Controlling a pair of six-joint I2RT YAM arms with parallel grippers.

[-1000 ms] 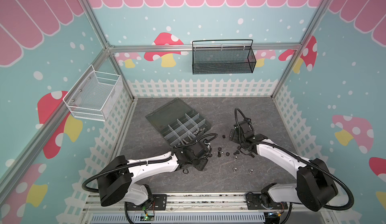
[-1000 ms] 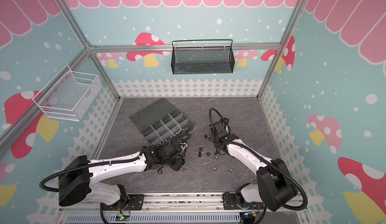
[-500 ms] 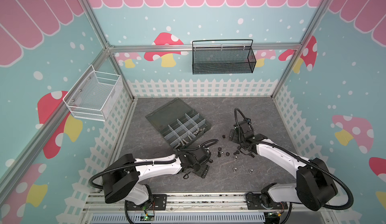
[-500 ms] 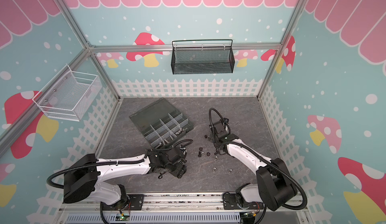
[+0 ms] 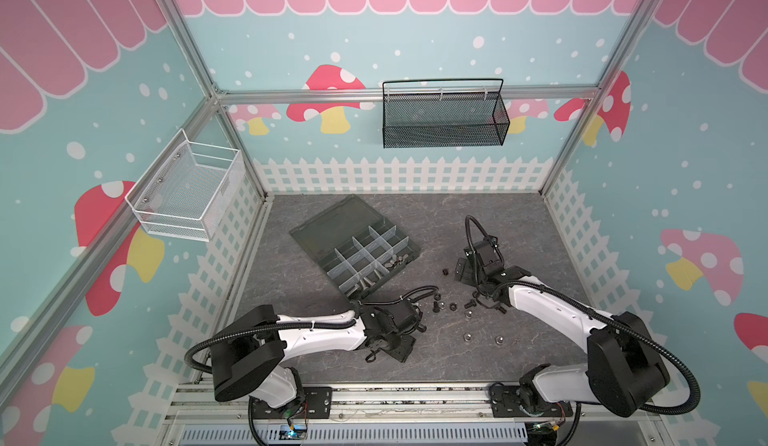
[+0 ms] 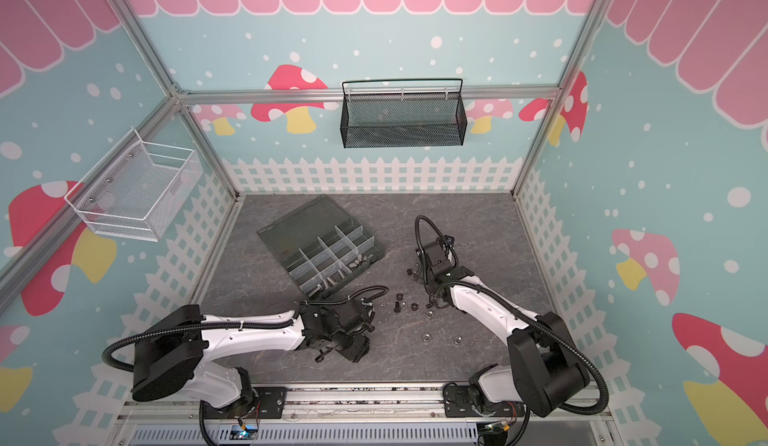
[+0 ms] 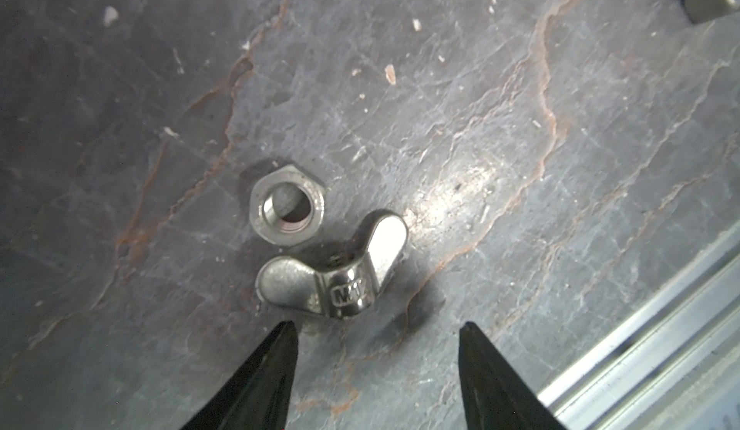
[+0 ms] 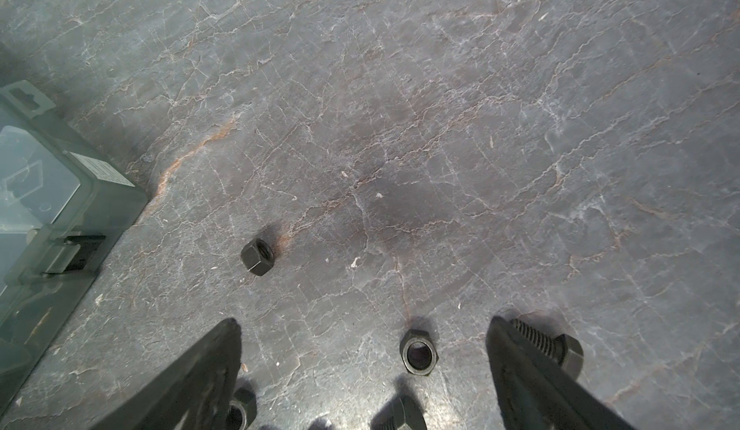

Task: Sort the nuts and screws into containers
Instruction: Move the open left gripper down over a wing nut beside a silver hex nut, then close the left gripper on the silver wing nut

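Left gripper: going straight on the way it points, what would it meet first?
Most likely the silver wing nut, lying just ahead of the open left gripper, a little off its midline; a silver hex nut lies beyond it. Tip height is unclear.

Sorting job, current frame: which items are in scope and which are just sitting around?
In scope:
- wing nut
- silver hex nut beside it
- black nuts, loose on the table
- black screw
- organiser box, lid open

Not in scope:
- white wire basket, hung on the side wall
- black mesh basket, hung on the back wall
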